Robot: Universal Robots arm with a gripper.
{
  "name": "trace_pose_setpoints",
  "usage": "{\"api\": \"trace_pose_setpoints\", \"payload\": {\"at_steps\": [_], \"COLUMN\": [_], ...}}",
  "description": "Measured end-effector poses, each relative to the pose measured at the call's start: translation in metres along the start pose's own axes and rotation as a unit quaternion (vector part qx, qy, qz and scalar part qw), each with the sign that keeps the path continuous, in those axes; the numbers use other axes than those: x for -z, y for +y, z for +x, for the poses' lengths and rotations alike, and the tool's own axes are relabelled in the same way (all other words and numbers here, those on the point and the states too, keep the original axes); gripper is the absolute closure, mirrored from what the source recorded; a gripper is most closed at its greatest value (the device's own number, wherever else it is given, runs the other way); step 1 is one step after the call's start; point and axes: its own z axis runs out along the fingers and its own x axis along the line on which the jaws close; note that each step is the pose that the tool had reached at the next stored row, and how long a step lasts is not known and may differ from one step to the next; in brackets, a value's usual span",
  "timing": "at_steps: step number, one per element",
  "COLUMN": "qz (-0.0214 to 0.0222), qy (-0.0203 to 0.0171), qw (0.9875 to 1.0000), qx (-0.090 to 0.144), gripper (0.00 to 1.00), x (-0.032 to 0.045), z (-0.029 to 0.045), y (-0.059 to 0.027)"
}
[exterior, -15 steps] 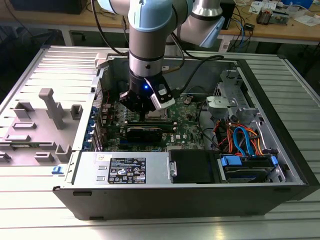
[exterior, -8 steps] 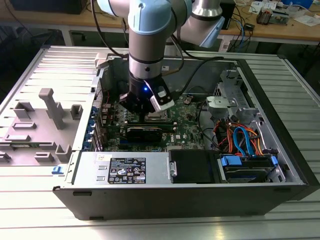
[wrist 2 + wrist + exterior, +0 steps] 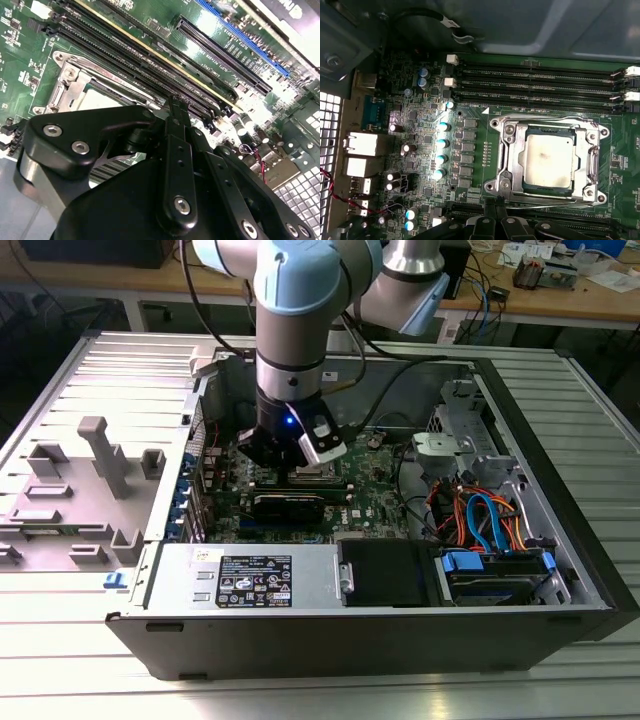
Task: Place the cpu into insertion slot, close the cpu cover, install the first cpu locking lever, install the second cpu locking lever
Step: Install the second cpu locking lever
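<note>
Across the exterior view from its left: one grey plastic fixture block [image 3: 80,490] on the ribbed metal table [image 3: 560,680], then one open grey computer case [image 3: 400,625] lying on its side, with one bundle of orange and blue cables [image 3: 480,520] toward that view's right. One arm stands over the case; its black gripper [image 3: 290,455] hangs just above the green circuit board [image 3: 375,495].

In the first wrist view, one small flat square cpu with a dull silver-grey top [image 3: 549,159] lies flat in the insertion slot [image 3: 527,187], a square socket with a silver metal rim. Its edges run square to the socket; being square, it shows no long axis. One thin silver cpu cover with a cut window [image 3: 515,150] lies down around the chip, which shows through the window. Thin wire levers run along two sides of the frame; whether they are latched cannot be told. Four long black memory slots [image 3: 535,85] run parallel beside the socket.

In the second wrist view, the gripper [image 3: 172,107] has its fingers drawn together, nothing between them, beside the socket's rim [image 3: 70,80].
</note>
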Motion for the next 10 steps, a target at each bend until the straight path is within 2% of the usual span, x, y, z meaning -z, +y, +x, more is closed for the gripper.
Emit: {"api": "trace_pose_setpoints", "payload": {"at_steps": [3, 8, 10], "qz": [-0.0015, -0.0034, -0.0062], "qy": [-0.0001, -0.0002, -0.0004], "qw": [1.0, 1.0, 1.0], "qx": [0.0, 0.001, 0.001], "gripper": [0.89, 0.89, 0.89], "x": [-0.0038, -0.005, -0.0053], "z": [0.0, -0.0002, -0.0002], "y": [-0.0002, 0.0001, 0.0003]}}
